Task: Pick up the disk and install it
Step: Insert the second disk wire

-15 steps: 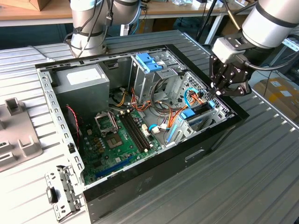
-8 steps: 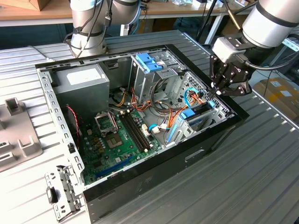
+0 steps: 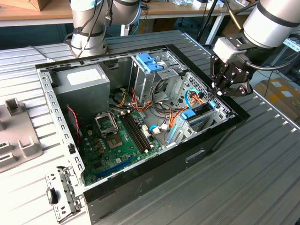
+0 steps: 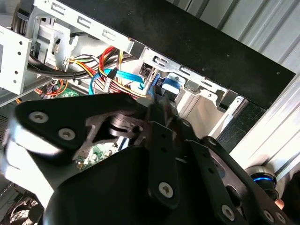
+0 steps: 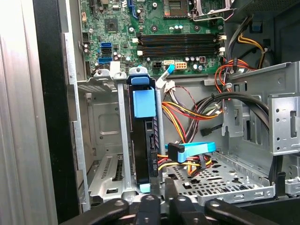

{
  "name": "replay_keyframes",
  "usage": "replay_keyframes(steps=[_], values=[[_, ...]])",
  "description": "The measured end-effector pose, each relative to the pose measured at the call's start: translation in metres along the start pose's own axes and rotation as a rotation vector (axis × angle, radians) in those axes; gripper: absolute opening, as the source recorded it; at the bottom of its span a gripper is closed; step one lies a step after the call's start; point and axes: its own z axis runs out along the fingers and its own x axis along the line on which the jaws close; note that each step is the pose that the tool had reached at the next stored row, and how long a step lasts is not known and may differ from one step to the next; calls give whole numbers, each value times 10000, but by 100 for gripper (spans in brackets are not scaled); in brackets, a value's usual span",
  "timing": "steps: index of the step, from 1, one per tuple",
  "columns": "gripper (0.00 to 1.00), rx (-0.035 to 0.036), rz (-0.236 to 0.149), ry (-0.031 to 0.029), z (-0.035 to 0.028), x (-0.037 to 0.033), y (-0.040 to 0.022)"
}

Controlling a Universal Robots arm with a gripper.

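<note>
Fingers point(image 5: 159, 199) point down, closed by the end of the disk point(image 5: 144, 136) in its bay.

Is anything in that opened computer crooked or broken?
Nothing looks damaged. The disk stands on edge in its drive bay, apparently straight, with the gripper at its end. Loose cables lie beside it.

A robotics lab or workshop. An open computer case point(image 3: 140, 117) lies on a ribbed metal tabletop point(image 3: 262, 178). Wooden workbenches point(image 3: 28, 11) stand behind.

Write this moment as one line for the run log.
gripper: at drive bay, fingers closed at disk's end | disk: standing on edge in bay slot | case: open
</note>
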Motion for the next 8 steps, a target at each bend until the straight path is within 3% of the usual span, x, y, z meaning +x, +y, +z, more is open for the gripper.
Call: replay_keyframes(steps=[3,8], values=[[36,0,0,0,-1,0,-1],[36,0,1,-7,-30,-3,-3]])
